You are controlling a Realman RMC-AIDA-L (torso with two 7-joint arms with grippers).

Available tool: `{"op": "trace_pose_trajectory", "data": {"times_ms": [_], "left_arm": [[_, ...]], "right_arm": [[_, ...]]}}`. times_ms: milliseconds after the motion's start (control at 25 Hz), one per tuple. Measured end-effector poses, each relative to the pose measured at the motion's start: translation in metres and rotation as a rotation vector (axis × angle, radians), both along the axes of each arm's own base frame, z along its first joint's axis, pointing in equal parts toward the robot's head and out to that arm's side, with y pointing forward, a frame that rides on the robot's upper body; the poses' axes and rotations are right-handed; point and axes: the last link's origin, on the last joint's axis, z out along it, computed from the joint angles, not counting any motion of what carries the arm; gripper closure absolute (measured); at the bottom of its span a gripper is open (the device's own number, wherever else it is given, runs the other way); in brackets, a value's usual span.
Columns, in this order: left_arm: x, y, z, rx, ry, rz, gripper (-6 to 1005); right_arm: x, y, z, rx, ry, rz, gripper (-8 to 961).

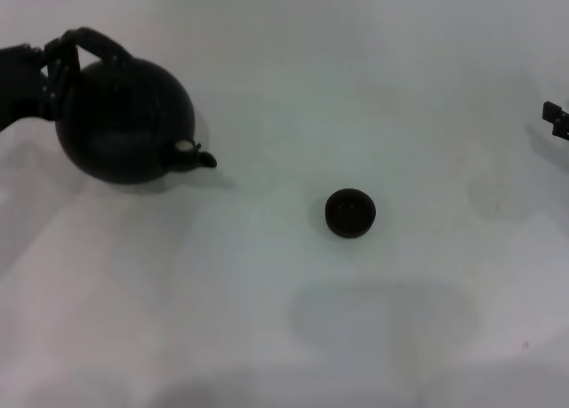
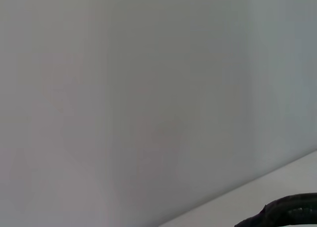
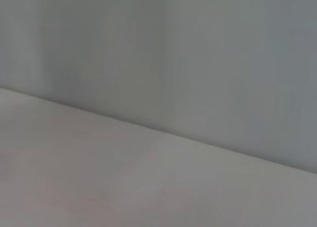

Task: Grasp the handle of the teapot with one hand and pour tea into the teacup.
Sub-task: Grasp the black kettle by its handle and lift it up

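Note:
In the head view the round black teapot (image 1: 124, 119) is at the far left of the white table (image 1: 293, 319), leaning with its short spout (image 1: 203, 159) aimed right and slightly down. Its arched handle (image 1: 98, 39) rises at the upper left. My left gripper (image 1: 55, 70) comes in from the left edge and is shut on that handle's left side. A strip of the rough black handle (image 2: 287, 212) shows in the left wrist view. The small black teacup (image 1: 350, 212) stands near the table's middle, well to the right of the spout. My right gripper (image 1: 556, 119) barely shows at the right edge.
The white table fills the head view and meets a pale wall (image 3: 198, 49) at the back. A soft shadow (image 1: 382, 319) lies on the table in front of the teacup. Nothing else stands on the table.

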Motion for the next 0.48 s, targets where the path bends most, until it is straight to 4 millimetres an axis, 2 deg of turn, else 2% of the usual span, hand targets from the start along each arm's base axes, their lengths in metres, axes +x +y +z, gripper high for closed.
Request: {"op": "trace_pose_trajectory", "data": {"times_ms": [240,280,480], "left_arm": [[0.017,0.019,-0.007,-0.019,0.05,-0.052,894],[0.027,0.027,-0.016,-0.038,0.09,-0.076,894],[0.039,0.037,-0.028,-0.05,0.149,-0.106,895]], "right_arm": [[-0.003,0.0,0.001,0.007,0.012,0.014,98],[-0.003,0.001,0.001,0.009,0.014,0.018,98],[-0.005,0.001,0.001,0.013,0.016,0.027,98]]}}
